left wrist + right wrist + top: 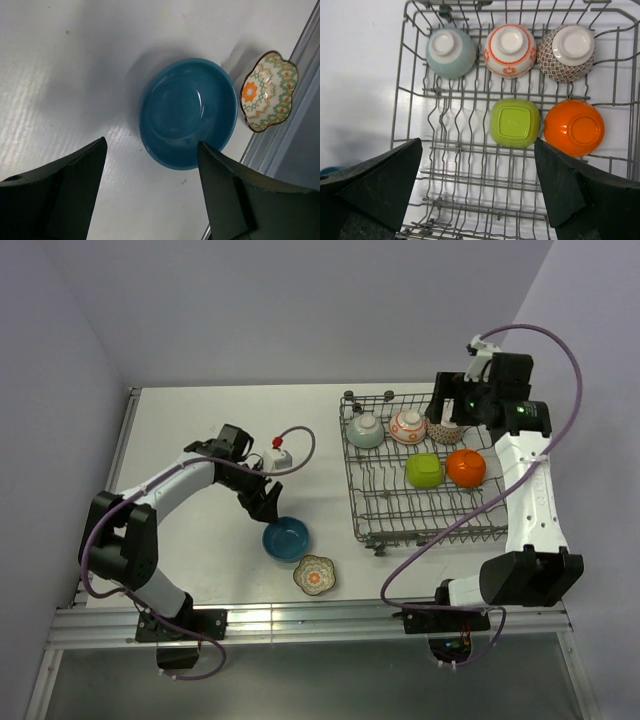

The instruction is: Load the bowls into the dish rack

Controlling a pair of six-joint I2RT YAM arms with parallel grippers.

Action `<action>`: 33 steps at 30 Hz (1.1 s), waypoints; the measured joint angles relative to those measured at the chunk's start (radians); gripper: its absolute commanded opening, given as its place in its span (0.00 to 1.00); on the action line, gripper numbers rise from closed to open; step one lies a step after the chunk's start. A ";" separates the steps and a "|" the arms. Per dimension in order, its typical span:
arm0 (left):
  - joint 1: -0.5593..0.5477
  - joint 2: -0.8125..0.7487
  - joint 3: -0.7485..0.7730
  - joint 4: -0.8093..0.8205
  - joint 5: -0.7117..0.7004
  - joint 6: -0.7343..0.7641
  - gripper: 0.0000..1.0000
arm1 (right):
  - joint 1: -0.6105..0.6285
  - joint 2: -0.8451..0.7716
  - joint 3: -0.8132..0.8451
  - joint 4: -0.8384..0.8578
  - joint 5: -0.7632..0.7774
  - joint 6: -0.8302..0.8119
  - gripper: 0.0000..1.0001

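Bowls [514, 122]: five in the dish rack [420, 510], two on table [200, 420].

So the dish rack [400, 515] sits on the right half of the surface [200, 420]. Five upturned bowls are in it: a back row of three [408, 426], plus a front pair [424, 470] toward the right. Left of the rack, near the front edge, there's a round bowl [286, 539], with a scalloped bowl [315, 575] just beside it, to its right and nearer.
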 measured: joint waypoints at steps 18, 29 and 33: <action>-0.137 0.151 -0.060 0.149 -0.203 -0.016 0.33 | -0.216 -0.077 -0.146 0.041 -0.417 0.176 1.00; -0.134 0.173 -0.019 0.168 -0.244 -0.096 0.00 | -0.216 -0.114 -0.296 0.165 -0.493 0.289 0.93; -0.064 0.206 0.113 0.131 -0.159 -0.165 0.00 | -0.208 -0.116 -0.307 0.217 -0.505 0.340 0.93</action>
